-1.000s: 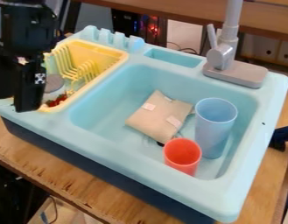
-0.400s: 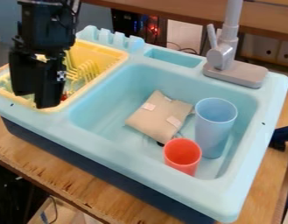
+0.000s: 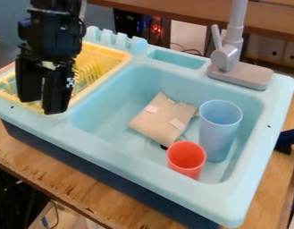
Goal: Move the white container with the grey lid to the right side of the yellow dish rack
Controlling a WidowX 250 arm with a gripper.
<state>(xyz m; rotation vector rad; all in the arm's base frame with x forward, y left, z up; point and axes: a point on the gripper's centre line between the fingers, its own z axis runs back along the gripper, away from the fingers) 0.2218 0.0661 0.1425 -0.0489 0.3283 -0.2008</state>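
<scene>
In the light-blue sink (image 3: 137, 163), right of the end effector (image 3: 43, 105) as viewed, are a beige pouch (image 3: 160, 124) (pale patches (image 3: 178, 124) on it), a red cup (image 3: 186, 167) and a taller blue cup (image 3: 218, 136); farther off stands a grey faucet (image 3: 240, 76).

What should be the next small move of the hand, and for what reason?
Probably lower the open hand into the yellow rack: a small red item lies there, while the beige bag, red cup and blue cup are in the basin.
</scene>
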